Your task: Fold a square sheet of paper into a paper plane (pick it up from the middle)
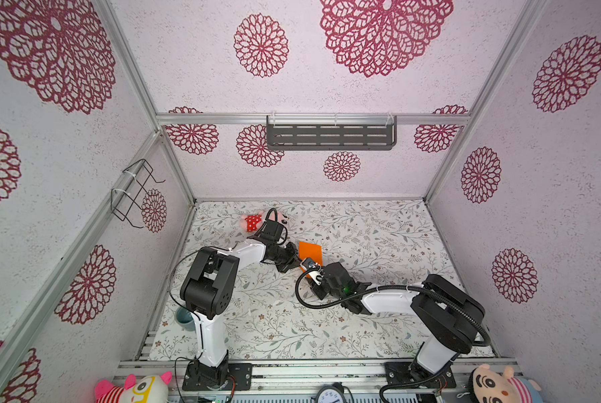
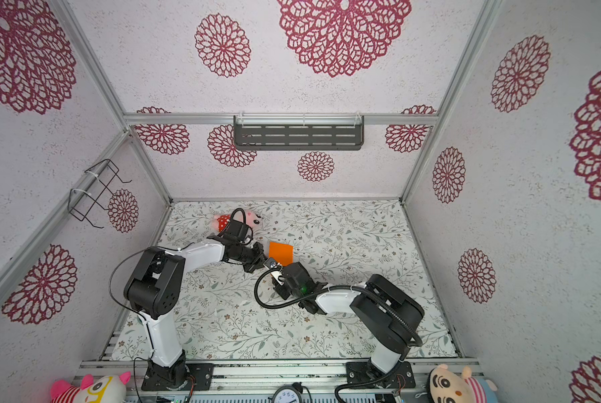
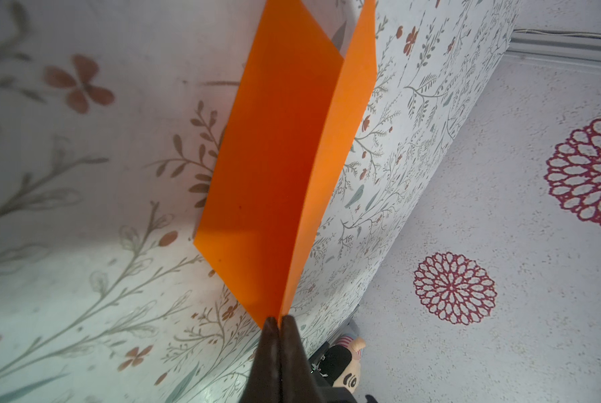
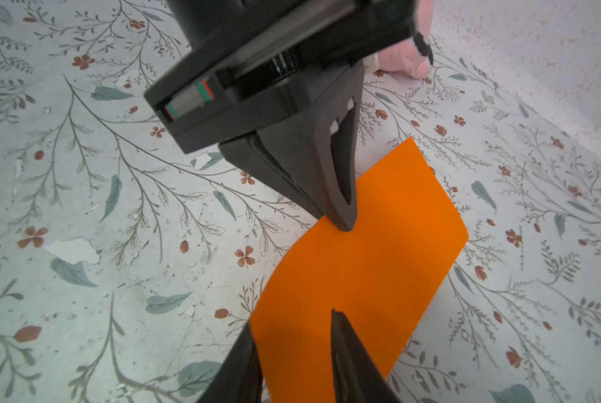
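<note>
At mat (image 1: 379, 244) centre: holding square sheet of paper (image 1: 310, 252) partly lifted, pinched tight in left gripper (image 3: 279, 319). Straddling another edge with right gripper (image 4: 292, 321), gap narrow, seemingly not clamped. Close squarely, align edges, avoid tugging.

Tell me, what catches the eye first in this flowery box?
The bright orange sheet of paper in the middle of the flowered table stands out most. The left gripper pinches its edge, so it bends into a V. The right gripper is at the opposite end, fingers apart. Behind the left arm lies a pink plush toy in red dotted shorts.
</note>
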{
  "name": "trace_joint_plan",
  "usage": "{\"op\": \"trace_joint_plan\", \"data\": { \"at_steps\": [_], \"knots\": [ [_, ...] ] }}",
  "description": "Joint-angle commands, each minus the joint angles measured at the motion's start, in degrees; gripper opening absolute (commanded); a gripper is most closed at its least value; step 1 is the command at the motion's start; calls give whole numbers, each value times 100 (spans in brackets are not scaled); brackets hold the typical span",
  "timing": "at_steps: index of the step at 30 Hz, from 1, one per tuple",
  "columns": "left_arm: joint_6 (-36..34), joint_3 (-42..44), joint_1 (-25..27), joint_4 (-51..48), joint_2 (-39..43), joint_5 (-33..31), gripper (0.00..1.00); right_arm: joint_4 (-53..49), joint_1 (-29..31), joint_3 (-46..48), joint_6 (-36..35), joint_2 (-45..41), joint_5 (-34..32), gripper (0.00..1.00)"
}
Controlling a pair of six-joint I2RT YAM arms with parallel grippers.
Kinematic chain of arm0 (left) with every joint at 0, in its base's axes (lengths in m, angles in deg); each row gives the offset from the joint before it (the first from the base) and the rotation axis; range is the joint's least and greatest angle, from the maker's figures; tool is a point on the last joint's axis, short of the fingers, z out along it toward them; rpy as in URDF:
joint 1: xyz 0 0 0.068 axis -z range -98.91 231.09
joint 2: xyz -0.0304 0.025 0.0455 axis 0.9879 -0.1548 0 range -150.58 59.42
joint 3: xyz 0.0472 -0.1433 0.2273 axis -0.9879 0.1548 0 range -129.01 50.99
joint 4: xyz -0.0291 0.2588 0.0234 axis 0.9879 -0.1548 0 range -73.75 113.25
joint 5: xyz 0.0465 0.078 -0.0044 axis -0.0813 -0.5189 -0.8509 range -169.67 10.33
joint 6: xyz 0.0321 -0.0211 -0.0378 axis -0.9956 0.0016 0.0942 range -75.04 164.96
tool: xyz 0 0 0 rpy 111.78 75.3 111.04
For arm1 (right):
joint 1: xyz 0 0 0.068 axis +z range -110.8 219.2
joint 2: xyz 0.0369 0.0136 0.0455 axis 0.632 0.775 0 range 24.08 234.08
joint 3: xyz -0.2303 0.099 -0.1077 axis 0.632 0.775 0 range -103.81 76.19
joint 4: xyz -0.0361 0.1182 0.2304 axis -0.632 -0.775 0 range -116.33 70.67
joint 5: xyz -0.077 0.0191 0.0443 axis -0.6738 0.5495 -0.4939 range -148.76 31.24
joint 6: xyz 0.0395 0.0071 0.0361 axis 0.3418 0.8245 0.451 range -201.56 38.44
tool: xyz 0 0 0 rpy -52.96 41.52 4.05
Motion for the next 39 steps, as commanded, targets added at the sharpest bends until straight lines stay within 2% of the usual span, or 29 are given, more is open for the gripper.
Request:
{"op": "trace_joint_plan", "data": {
  "at_steps": [1, 6, 11, 15, 20, 24, 30, 39],
  "knots": [
    [-44, -115, 17, -103, -11, -77, 4, 175, 16, -21, 76, -168, -70, 17],
    [-296, -117, -124, -429, 141, -286, 21, 152, 0, 42, 236, -254, 30, 1],
    [-730, -121, -509, -763, 531, -586, 44, 89, -85, 183, 532, -426, 716, 0],
    [-1146, -373, -590, -899, 777, -702, 48, -41, -139, 184, 756, -410, 1452, 0],
    [-1175, -611, -337, -660, 556, -478, 47, -29, -164, 137, 981, -227, 1951, 0],
    [-1260, -921, -109, -795, 17, -451, 35, 109, -189, 161, 1126, -157, 2090, 0],
    [-1579, -1448, 110, -1313, -809, -640, 17, 236, -280, 245, 1327, -133, 2101, 0],
    [-1932, -1727, 261, -1898, -1275, -1072, 7, 79, -419, 179, 1570, -12, 1890, 0]
  ]
}}
